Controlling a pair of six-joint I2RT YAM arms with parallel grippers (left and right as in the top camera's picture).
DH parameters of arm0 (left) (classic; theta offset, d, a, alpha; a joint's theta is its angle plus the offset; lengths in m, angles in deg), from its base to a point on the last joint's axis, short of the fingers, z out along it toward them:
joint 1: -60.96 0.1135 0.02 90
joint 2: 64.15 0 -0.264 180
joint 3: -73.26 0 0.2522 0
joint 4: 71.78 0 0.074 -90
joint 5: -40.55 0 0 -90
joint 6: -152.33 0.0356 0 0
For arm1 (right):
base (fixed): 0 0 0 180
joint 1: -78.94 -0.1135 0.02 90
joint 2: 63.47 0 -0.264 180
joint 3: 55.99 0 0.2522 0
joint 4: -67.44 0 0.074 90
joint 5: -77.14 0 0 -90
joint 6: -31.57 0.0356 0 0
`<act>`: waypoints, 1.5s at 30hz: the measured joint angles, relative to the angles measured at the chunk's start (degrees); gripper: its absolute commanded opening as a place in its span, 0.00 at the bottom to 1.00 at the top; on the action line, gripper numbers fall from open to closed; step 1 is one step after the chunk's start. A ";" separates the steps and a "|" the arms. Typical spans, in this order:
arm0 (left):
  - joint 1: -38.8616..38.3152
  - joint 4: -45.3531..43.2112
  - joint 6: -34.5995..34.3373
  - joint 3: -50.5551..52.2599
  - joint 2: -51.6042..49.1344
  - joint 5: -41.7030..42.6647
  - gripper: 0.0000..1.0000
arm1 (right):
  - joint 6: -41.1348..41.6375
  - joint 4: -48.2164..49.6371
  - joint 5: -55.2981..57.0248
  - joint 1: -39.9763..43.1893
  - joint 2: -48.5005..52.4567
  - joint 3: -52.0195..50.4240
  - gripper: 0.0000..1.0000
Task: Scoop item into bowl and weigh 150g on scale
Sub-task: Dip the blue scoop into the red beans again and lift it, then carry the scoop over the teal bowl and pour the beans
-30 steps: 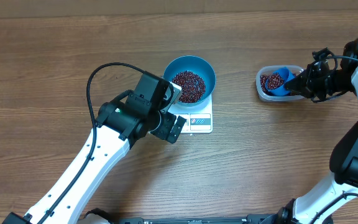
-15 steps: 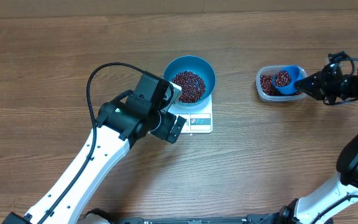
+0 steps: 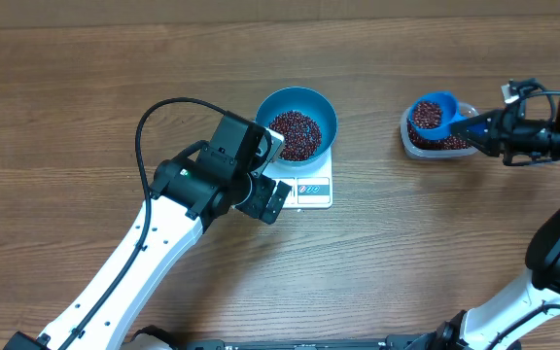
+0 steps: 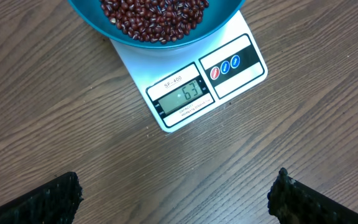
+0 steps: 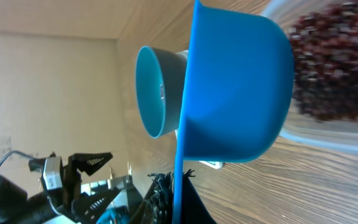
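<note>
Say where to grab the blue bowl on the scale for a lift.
Probably best: pinch the bowl rim from above at its far edge, away from the scale display. The inner wall shows bare above the beans there, so one finger fits inside and one outside.

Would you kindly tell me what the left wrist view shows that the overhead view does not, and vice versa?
Left wrist only: a legible readout on the scale, and the left gripper with jaws wide apart. Overhead only: the right gripper holding the loaded scoop over the clear tub. Both: the blue bowl of beans on the scale.
</note>
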 measured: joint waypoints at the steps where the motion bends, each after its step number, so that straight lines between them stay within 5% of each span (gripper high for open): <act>1: 0.00 0.00 0.00 0.00 0.00 0.00 1.00 | -0.63 -0.22 -0.50 -0.96 0.00 0.00 0.04; 21: 0.00 0.00 0.00 0.00 0.00 0.02 0.99 | 3.63 0.59 1.38 -22.60 -2.49 5.44 0.04; 34: 0.00 0.00 0.00 0.00 0.00 0.02 1.00 | 21.46 11.82 24.41 -39.39 -2.51 10.75 0.04; 45: 0.00 0.00 0.00 0.00 0.00 0.02 1.00 | 26.12 17.90 42.56 -48.52 -2.51 10.78 0.04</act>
